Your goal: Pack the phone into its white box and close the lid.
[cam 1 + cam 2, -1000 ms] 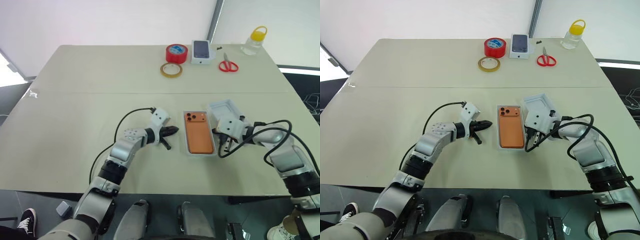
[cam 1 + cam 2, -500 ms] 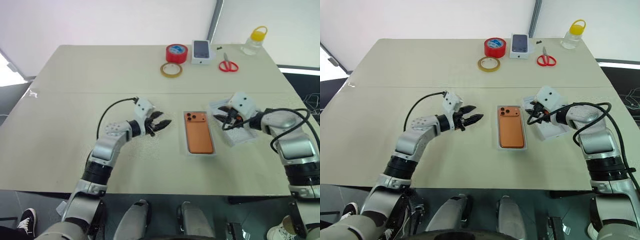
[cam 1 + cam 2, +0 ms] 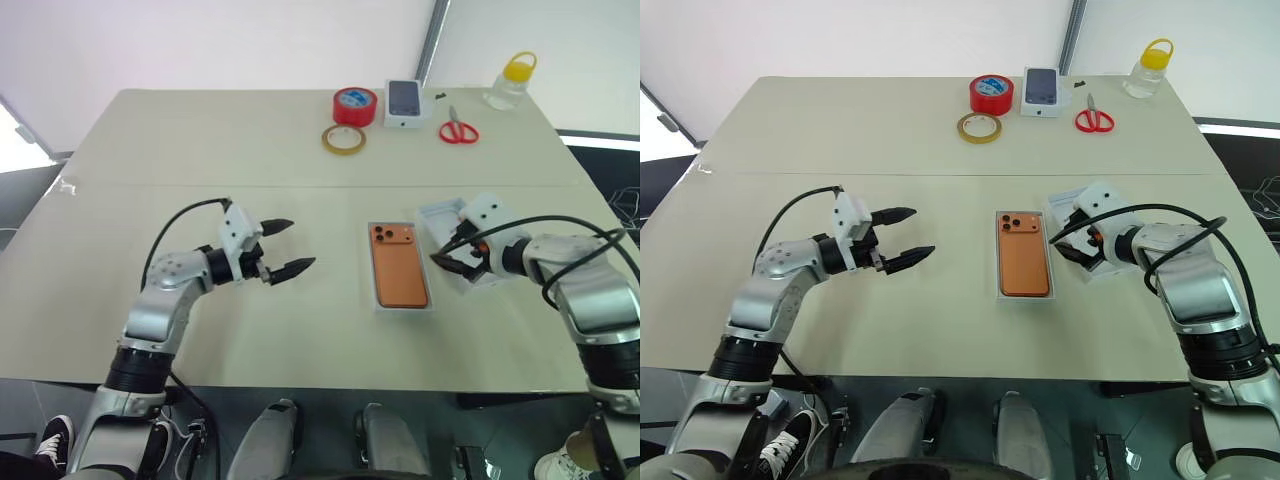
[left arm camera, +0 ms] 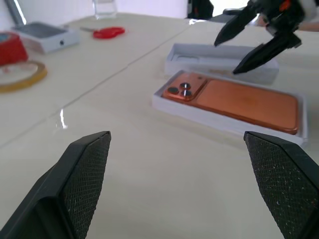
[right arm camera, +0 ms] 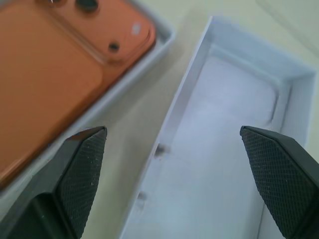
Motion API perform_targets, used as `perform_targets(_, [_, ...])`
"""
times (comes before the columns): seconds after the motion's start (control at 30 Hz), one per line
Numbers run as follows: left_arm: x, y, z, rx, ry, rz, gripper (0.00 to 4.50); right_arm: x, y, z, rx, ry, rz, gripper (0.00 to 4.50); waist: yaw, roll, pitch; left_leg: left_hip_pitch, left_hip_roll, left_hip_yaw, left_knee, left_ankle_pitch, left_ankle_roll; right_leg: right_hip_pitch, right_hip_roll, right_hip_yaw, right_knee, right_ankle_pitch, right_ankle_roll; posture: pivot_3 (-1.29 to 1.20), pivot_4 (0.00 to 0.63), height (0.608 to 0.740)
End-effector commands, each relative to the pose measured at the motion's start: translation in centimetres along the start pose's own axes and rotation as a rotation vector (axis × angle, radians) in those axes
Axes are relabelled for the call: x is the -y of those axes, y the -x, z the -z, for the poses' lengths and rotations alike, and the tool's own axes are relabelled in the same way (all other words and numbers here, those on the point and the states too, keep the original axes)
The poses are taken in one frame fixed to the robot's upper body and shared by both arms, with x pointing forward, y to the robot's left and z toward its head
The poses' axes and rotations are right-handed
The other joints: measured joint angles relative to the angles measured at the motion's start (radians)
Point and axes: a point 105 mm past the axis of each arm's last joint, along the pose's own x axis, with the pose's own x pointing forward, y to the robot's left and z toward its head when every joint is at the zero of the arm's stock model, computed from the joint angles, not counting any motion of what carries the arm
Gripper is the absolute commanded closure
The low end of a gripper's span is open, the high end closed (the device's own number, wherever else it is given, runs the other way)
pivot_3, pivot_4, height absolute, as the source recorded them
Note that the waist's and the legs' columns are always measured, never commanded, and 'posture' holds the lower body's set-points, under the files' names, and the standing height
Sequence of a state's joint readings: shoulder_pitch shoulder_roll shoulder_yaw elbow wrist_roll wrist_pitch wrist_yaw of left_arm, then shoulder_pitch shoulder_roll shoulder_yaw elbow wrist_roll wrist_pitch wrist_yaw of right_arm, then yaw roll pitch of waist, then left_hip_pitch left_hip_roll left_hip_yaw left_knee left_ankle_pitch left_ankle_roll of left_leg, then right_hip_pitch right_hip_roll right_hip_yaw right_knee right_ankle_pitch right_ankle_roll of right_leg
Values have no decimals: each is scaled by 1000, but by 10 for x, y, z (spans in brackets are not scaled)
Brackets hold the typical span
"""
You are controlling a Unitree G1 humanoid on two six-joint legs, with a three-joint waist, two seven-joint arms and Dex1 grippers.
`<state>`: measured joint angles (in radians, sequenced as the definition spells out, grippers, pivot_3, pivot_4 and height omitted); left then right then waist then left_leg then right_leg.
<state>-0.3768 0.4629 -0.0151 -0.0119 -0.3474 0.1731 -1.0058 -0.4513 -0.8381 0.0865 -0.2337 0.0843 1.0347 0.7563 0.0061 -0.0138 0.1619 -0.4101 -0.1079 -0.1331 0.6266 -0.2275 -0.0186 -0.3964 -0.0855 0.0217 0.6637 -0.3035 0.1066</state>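
Already the phone [image 3: 399, 279] is seated face-down in the white box [image 3: 376, 302], centre frame. The lid [image 3: 446, 216] lies open-side up just right of it, under the right gripper [image 3: 456, 264], jaws wide (presumably for pickup); the left gripper [image 3: 283, 247] is held wide and empty, centre-left.

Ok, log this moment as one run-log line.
phone: in box | lid: off, open side up, right of box | left gripper: open, empty | right gripper: open, over lid

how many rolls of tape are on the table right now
2. The red tape roll sits at the far side of the table, left of the small white carton. The tan tape roll lies flat just in front of it.
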Motion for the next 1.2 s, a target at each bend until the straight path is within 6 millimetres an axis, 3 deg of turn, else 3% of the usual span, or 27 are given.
perform_targets(0.03, [11, 7, -14, 53, -74, 59, 0, -1, 7, -8, -41, -40, -26, 23, -3, 1, 0, 0, 0, 0, 0, 0, 0, 0, 0, 0, 0, 0, 0, 0, 150, 740])
perform_targets(0.47, [26, 9, -10, 73, -99, 20, 0, 5, 0, -14, -190, -191, -57, 23, -1, 1, 1, 0, 0, 0, 0, -1, 2, 0, 0, 0, 0, 0, 0, 0, 150, 740])
perform_targets(0.7, [29, -1, -11, 119, 10, -33, 0, 5, -2, -22, -226, -159, -82, 23, -1, 1, 1, 0, 0, 0, 0, -1, 2, 0, -1, 0, 0, 0, 0, 0, 150, 740])
perform_targets(0.87, [33, -6, -14, 138, 27, -63, 0, 10, 0, -14, -296, -172, -81, 23, 2, 1, 1, -1, 0, 0, 0, -1, 2, 0, 0, 0, 0, 0, 0, 0, 150, 740])
perform_targets(1.2, [43, -12, -12, 158, 40, -83, 0, 6, 0, -14, -366, -234, -113, 23, 2, 2, 1, -1, 0, 1, 0, -1, 2, -1, 0, 0, 0, 0, 0, 0, 150, 740])
